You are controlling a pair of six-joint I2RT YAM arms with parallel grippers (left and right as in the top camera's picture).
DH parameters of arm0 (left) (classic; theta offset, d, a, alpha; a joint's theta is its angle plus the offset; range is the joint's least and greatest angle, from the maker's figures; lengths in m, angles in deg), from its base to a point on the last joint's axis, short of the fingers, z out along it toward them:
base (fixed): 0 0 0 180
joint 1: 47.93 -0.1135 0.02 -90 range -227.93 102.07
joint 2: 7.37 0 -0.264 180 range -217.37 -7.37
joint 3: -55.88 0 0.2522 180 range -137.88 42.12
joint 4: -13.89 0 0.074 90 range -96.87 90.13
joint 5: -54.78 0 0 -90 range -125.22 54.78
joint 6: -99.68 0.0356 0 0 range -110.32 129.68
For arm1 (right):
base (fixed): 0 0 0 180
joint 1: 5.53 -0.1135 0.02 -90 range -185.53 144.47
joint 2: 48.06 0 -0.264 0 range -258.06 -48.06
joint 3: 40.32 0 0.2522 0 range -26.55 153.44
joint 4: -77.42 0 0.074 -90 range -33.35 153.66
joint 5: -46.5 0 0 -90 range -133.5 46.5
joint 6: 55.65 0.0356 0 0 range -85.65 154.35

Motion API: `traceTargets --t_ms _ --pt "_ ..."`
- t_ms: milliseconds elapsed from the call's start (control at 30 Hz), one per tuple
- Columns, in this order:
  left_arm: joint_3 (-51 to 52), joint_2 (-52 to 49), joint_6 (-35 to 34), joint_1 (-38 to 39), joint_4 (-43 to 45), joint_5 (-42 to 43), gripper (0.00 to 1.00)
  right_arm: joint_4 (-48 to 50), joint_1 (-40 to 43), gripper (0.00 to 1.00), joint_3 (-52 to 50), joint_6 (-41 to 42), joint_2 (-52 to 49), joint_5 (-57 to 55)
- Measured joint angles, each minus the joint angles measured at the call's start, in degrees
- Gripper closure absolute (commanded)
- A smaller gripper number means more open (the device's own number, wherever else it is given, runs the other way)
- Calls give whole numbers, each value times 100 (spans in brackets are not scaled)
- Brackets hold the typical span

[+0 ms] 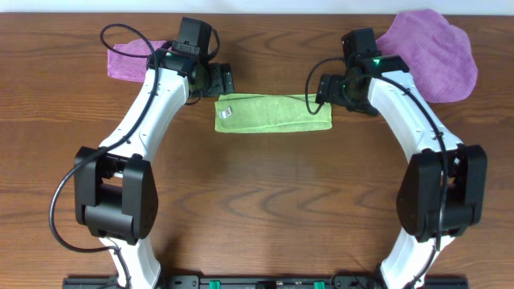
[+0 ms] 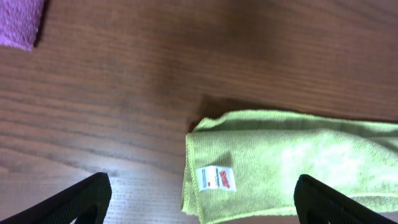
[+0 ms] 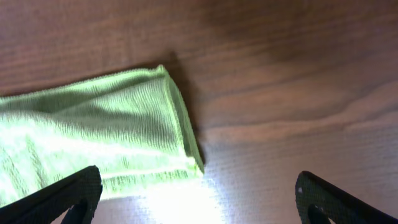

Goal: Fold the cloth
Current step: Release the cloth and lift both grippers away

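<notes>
Lime-green microfibre, the cloth (image 1: pixel 273 113) is folded into a long narrow strip with stacked edges showing at both ends and a little white tag (image 2: pixel 216 178) on top near its left end. It lies just above the middle of the overhead frame on a brown wood-grain table (image 1: pixel 265 201). Its long axis runs straight left to right. The left gripper (image 1: pixel 222 80) and right gripper (image 1: pixel 319 87) sit one by each end, both spread wide and holding nothing.
</notes>
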Motion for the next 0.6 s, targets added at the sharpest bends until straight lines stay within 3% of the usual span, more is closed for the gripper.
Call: traceTargets --t_ms 300,600 --pt "0 0 -2 4 -428 299 5 -133 0 1 4 -76 0 752" --pt "0 0 0 85 -802 544 5 -262 -7 2 4 -293 0 807"
